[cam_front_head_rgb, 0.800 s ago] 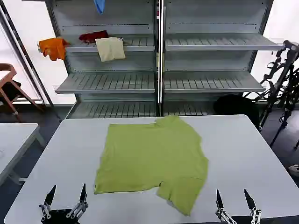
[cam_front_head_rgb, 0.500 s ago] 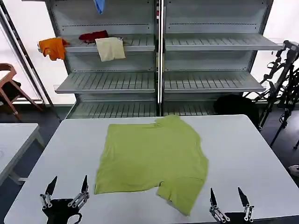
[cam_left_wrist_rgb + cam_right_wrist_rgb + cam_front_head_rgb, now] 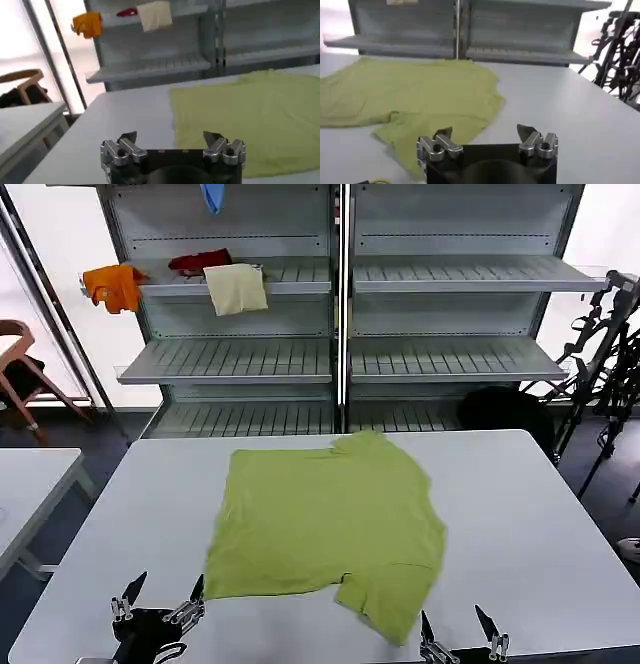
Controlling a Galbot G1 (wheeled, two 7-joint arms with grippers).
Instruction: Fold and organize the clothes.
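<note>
- Grey metal shelving unit (image 3: pixel 340 314) stands behind the work table, two bays wide, slatted shelves.
- Pale grey rectangular table (image 3: pixel 520 524) in front of it; a second pale table (image 3: pixel 30 484) sits off to the robot's left, apart from the first.
- Lime-green short-sleeved T-shirt of soft fabric (image 3: pixel 325 519) lies spread flat on the main table, roughly mid-table and a little toward the left side. Plain green side is up. One sleeve reaches toward the near edge on the robot's right; the far edge bunches slightly near the shelving side. Same shirt shows in the left wrist view (image 3: pixel 250 120) and the right wrist view (image 3: pixel 415 95).
- Brown wooden chair (image 3: pixel 20 379) by the window, far left, well apart from the table.
- Cream cloth (image 3: pixel 236 288) hangs over the front of an upper shelf in the left bay; a dark red cloth (image 3: pixel 198 260) lies just behind it.
- Orange garment (image 3: pixel 113 286) hangs at the left end of that same shelf.
- Left gripper (image 3: pixel 160 597), black body with metal fingers, hovers at the near table edge, just beside the shirt's near-left corner, not touching it. Fingers spread apart, nothing between them.
- Right gripper (image 3: pixel 455 631) sits at the near edge just beside the near sleeve, clear of the fabric. Fingers likewise parted and empty.
</note>
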